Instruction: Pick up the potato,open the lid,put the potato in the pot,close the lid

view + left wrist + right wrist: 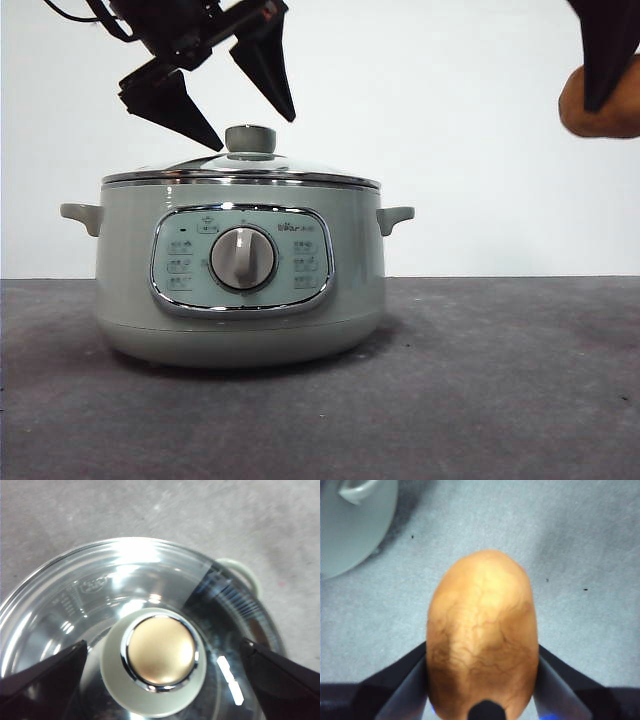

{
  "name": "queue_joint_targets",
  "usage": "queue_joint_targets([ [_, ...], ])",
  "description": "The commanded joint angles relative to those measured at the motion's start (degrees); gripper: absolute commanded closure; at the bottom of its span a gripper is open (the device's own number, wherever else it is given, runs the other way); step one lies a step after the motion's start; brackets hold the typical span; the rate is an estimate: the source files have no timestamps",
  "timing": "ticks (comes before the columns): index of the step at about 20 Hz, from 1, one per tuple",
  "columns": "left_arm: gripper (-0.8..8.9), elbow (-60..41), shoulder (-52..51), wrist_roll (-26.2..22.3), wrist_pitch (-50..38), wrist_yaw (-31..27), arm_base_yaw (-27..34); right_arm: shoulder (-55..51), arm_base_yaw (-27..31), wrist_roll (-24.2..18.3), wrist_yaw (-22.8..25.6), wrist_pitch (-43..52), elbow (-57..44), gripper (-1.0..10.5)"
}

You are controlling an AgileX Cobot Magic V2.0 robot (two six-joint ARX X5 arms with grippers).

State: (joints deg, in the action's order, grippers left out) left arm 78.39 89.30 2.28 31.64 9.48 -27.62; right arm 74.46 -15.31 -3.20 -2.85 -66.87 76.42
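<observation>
Potato (603, 108) in right tool (606, 100), half cut off frame-edge.

The lid (240, 168) sits shut on the pot (240, 290), blocking the way in from above. Its knob (156, 660) stands clear between the left tool's (245, 115) spread jaws. Open table (500, 380) lies beside the pot, under the potato (600, 102) held high in the right tool (482, 700).

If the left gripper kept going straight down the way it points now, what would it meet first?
Most likely the lid: the open left gripper points down with its jaws on either side of the knob, so the knob would pass between them and the tips would touch the glass. Exact depth is unclear.
</observation>
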Motion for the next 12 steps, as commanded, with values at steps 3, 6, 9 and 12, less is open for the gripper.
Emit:
queue_joint_targets([
  [3,0.33,0.2,1.2,-1.5,-0.5,-1.9,-1.5,-1.4,-0.1,0.6,0.1,-1.8,0.2,9.5],
  [6,0.33,0.2,1.7,-2.6,-0.4,-4.7,-2.4,-1.6,-0.1,0.6,0.1,-3.0,0.2,9.5],
  [9,2.32,0.2,1.7,-2.8,-0.7,-7.1,-2.8,-1.6,-0.1,0.6,0.1,-2.9,0.2,9.5],
  [12,4.81,0.2,1.7,-4.1,-0.5,-7.6,-2.8,-1.6,-0.1,0.6,0.1,-2.9,0.2,9.5],
])
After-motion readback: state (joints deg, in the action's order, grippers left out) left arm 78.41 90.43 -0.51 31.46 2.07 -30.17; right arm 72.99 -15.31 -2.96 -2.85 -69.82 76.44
